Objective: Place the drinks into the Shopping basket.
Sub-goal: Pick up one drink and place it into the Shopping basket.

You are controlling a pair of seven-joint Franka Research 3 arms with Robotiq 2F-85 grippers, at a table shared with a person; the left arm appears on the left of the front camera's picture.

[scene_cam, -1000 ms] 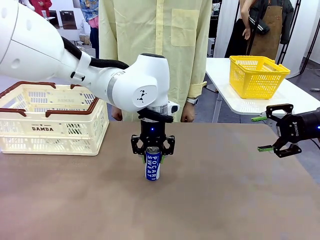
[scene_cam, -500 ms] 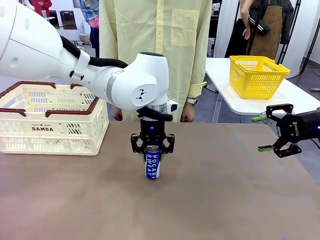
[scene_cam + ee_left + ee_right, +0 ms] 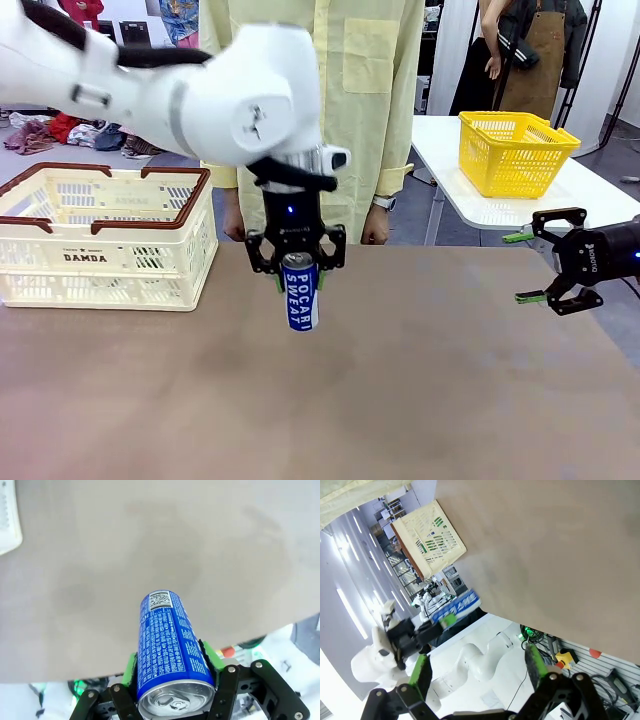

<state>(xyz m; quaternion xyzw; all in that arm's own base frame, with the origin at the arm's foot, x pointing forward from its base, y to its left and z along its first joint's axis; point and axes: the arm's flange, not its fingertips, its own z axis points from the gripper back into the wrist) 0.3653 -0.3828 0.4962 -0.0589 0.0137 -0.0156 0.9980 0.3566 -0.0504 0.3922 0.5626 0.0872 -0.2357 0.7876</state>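
Progress was partial: left end effector (image 3: 296, 265) gripped a blue can (image 3: 300, 295) clear of the table (image 3: 450, 400), Shopping basket (image 3: 100, 250) unreached; right end effector (image 3: 540, 265) hung open.

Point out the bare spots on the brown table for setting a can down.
Bare brown table runs along the near edge and between the blue drink can in the left gripper and the open right gripper. Only the far-left corner is taken, by the cream slotted basket.
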